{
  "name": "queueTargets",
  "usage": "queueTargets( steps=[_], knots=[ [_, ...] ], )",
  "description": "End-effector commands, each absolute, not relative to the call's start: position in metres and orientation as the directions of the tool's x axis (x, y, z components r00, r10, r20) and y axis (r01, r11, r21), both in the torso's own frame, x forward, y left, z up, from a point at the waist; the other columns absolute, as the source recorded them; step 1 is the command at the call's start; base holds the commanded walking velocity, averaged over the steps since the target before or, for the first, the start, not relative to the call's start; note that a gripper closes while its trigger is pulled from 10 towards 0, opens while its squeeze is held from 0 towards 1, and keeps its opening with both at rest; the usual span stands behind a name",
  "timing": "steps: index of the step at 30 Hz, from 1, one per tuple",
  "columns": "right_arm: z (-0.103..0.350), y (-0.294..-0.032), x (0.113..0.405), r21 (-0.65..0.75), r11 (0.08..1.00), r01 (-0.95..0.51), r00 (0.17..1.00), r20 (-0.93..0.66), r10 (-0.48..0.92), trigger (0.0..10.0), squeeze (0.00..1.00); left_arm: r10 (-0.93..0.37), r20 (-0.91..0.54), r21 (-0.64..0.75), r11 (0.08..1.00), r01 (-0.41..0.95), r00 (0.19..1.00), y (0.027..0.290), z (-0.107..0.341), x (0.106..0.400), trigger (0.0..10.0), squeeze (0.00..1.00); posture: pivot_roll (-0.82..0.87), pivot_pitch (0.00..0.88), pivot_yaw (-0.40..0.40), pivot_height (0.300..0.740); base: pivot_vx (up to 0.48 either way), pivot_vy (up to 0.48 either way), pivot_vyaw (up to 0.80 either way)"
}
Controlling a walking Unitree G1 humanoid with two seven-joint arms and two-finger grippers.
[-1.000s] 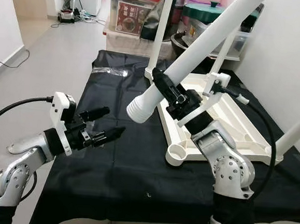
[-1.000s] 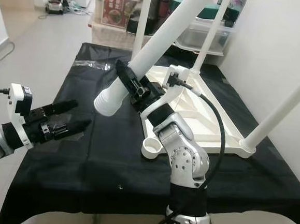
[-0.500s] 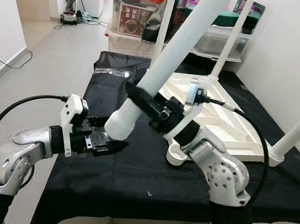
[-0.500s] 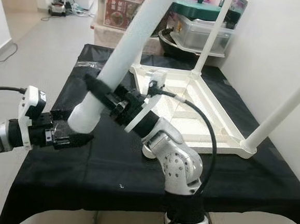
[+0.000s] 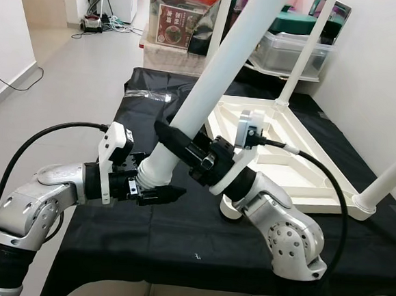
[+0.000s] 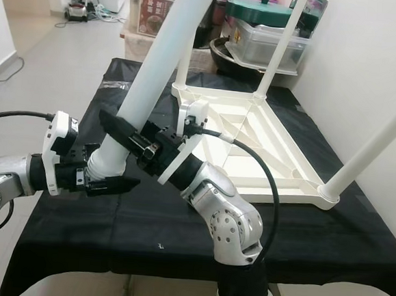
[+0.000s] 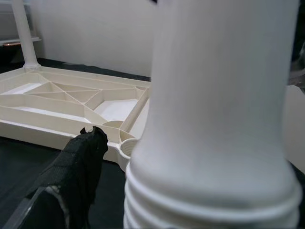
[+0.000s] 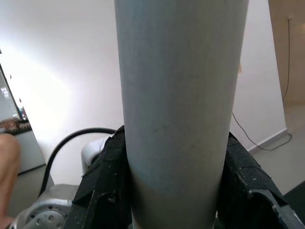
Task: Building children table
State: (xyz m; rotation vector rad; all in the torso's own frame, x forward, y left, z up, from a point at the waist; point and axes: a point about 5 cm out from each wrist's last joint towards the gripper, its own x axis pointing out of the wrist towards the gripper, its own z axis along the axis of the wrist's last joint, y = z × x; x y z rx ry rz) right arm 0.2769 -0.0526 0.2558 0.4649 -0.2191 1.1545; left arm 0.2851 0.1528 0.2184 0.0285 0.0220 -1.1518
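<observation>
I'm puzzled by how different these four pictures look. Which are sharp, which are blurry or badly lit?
Left eye view: evenly lit and sharp, the white table leg and both grippers crisp. Left wrist view: the leg's ribbed end looms close and soft, the tabletop frame behind is clearer. Right wrist view: the leg looks grey in shadow against a glaring, washed-out wall.

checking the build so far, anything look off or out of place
Nothing damaged. The tabletop lies upside down with one corner socket empty; its loose leg is held tilted by the right pincer, threaded end at the left pincer.
</observation>
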Motion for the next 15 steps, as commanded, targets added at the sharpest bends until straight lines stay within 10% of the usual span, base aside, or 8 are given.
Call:
queueTargets(
  steps=[1,3,4,5,15],
  knots=[
    [0.258,-0.052,0.273,0.222,0.317,-0.922,0.383,0.411,0.827,0.0,0.00,-0.929,-0.027,0.013,0.368,0.930,0.368,0.145,0.220,0.282,10.0,0.00,0.11,0.000,-0.109,0.740,0.000,0.000,0.00],
    [0.258,-0.052,0.273,0.223,0.317,-0.922,0.383,0.411,0.827,0.0,0.00,-0.928,-0.032,0.014,0.370,0.929,0.370,0.146,0.218,0.282,10.0,0.00,0.11,0.000,-0.109,0.740,0.000,0.000,0.00],
    [0.258,-0.052,0.273,0.223,0.316,-0.922,0.383,0.412,0.827,0.0,0.00,-0.925,-0.041,0.012,0.378,0.926,0.378,0.148,0.216,0.282,8.1,0.00,0.11,0.000,-0.109,0.740,0.000,0.000,0.00],
    [0.258,-0.052,0.272,0.221,0.315,-0.923,0.381,0.412,0.828,0.0,0.00,-0.916,-0.050,0.012,0.397,0.918,0.397,0.150,0.214,0.283,0.0,0.00,0.11,0.000,-0.109,0.740,0.000,0.000,0.00],
    [0.258,-0.053,0.274,0.220,0.334,-0.916,0.397,0.400,0.826,0.0,0.00,-0.914,-0.071,0.043,0.397,0.917,0.399,0.154,0.209,0.279,0.0,0.00,0.11,0.000,-0.111,0.740,0.000,0.000,0.00]
  ],
)
